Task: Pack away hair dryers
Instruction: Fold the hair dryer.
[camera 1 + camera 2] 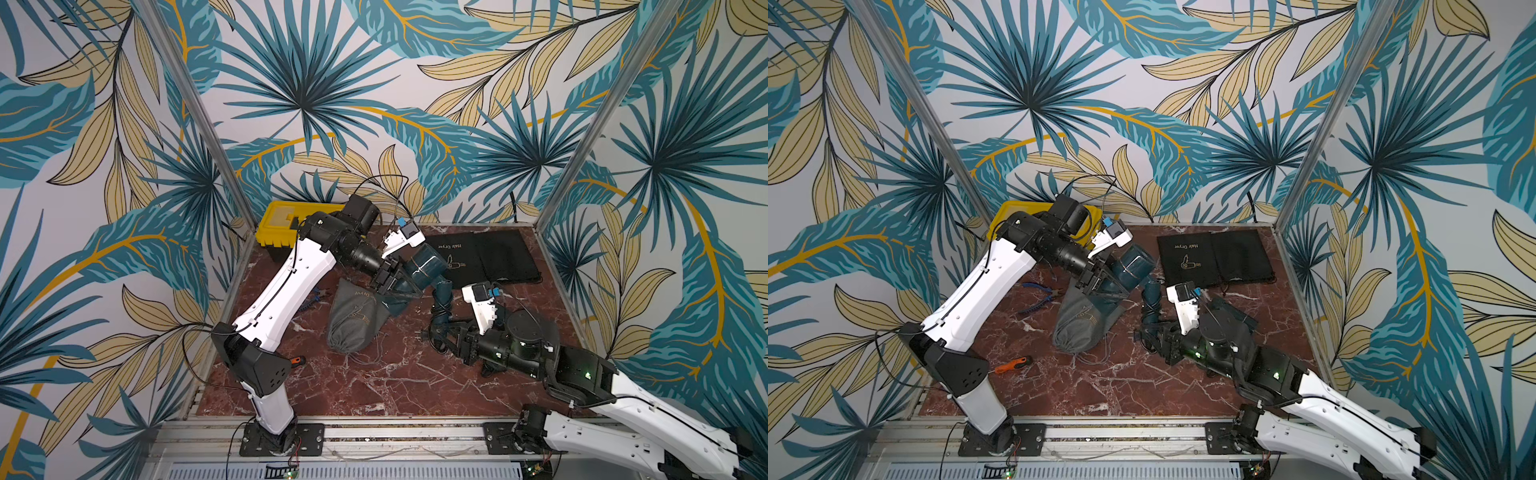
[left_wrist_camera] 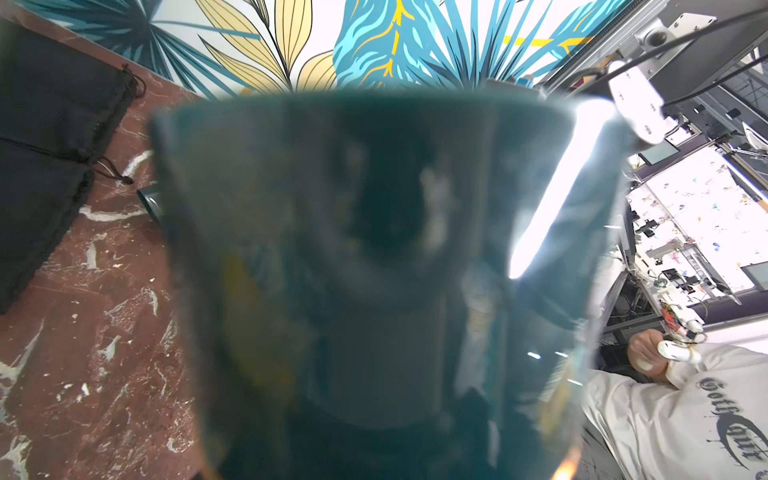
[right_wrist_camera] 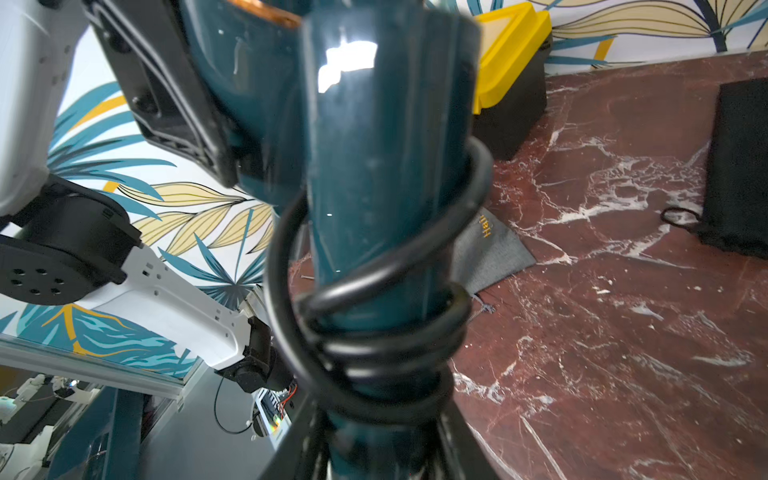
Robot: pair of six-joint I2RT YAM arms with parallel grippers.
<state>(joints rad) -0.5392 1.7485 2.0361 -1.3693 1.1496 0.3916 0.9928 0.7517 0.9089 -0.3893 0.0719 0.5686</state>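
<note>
Dryer status: teal hair dryer (image 1: 428,266) is up off the table (image 1: 395,386), shared btwn both arms, roughly mid-table. Barrel is at the L arm's end, handle slants toward the R arm. Black cord (image 3: 374,345) is coiled several turns round the handle's lower part.

L gripper (image 1: 405,280): clamped across the barrel, jaws fairly wide apart because the barrel is wide. R wrist view shows one of its black fingers (image 3: 166,104) flat against the teal shell. L wrist view is nearly filled by the dryer (image 2: 374,249), blurred and glossy; no pad detail there.

R gripper (image 1: 439,333): at the handle's butt end, w/ handle and cord coils running down btwn its fingers (image 3: 469,457). Jaws partly apart, straddling the handle. Cannot tell whether the pads actually press on it; that contact sits at the frame edge, out of focus.

Surroundings, both top views:
- Grey drawstring pouch (image 1: 357,320) lies bulging on the table, just beside the L gripper, gold print on it.
- Two black pouches (image 1: 482,257) lie flat near the back wall, one reading "Hair Dryer".
- Yellow toolbox (image 1: 282,224) in the back corner behind the L arm.
- Blue-handled pliers (image 1: 1038,297) on the table by the L forearm.
- Orange-handled screwdriver (image 1: 1011,365) near the L arm's elbow.
</note>
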